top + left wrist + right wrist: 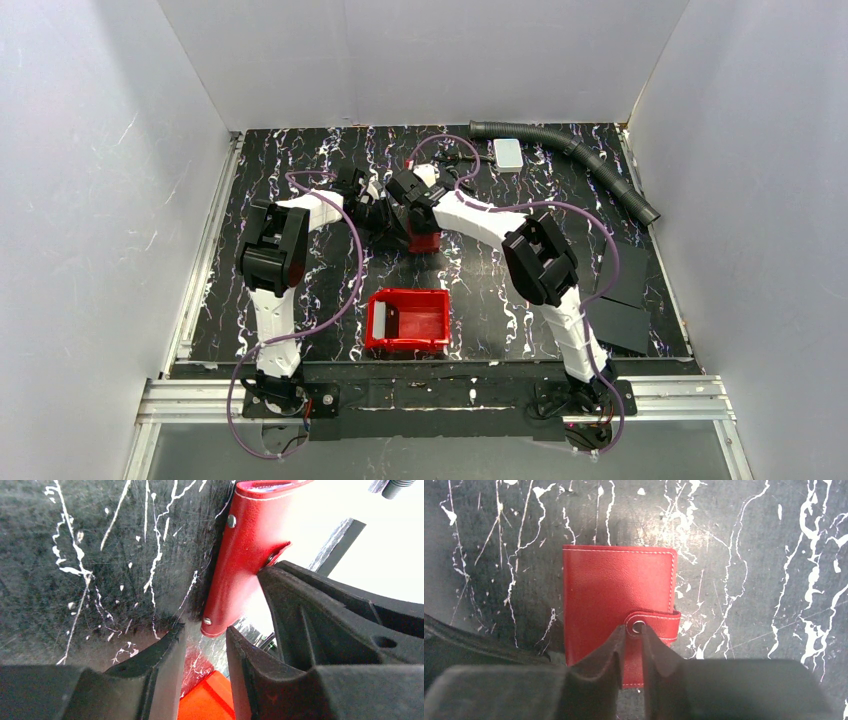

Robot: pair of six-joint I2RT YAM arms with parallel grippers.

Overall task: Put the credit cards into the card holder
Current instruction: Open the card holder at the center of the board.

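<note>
Right gripper (634,630) hangs straight over the card holder (614,590), and I see its two dark fingers (609,665) drawn narrow, with a thin strip of red showing between them. Their tips sit on either side of the round snap button (639,626) at the end of the strap (664,622); I cannot tell whether they are pinching the strap or only resting against it. The card holder lies flat and folded shut on the black marbled table (749,580), strap wrapped across its front, out past the red bin (408,345) in the overhead view and between the two wrists. Left gripper (204,630) comes in low at the wallet's near corner. Its jaws are also fairly narrow, with that riveted corner right at their mouth, and again I cannot tell whether it is gripped. From the left wrist I see the other gripper's black finger touching the strap. One pale credit card (378,318) sits at the left end of the bin. A white box (508,153) and a grey hose (570,150) lie at the far edge, and black sheets (620,305) lie to the right.
</note>
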